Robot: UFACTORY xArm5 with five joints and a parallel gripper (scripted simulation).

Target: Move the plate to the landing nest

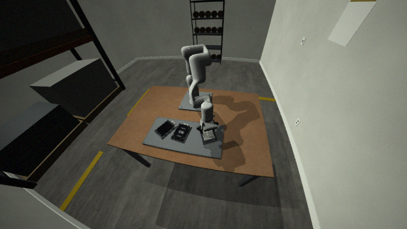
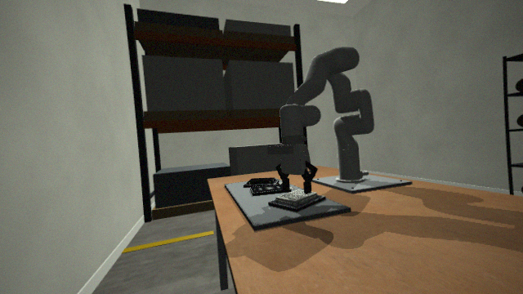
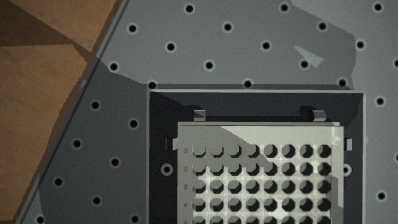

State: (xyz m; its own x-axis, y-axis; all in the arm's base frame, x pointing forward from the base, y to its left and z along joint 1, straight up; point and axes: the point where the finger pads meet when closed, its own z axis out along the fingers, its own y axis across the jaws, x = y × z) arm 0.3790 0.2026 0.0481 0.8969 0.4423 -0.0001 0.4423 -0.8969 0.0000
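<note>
A white well plate [image 1: 208,136] sits in a black nest [image 3: 156,150] at the right end of the grey perforated deck [image 1: 182,140]. Its label is too small to read. My gripper [image 2: 296,189] is open and hangs straight over the far end of this plate [image 2: 297,197], one fingertip on each side just above its top. Nothing is between the fingers. The wrist view looks down on the plate [image 3: 260,175], which lies flat between the nest's locators; the fingers are out of that view. A dark plate [image 1: 165,128] lies on the left nest. The middle nest [image 1: 181,132] looks dark and frame-like.
The deck lies on a brown table [image 1: 241,149]; its edge [image 3: 75,100] runs close to the right of the nest. The arm's base plate [image 1: 194,102] is behind the deck. Shelving [image 2: 212,102] stands beyond the table.
</note>
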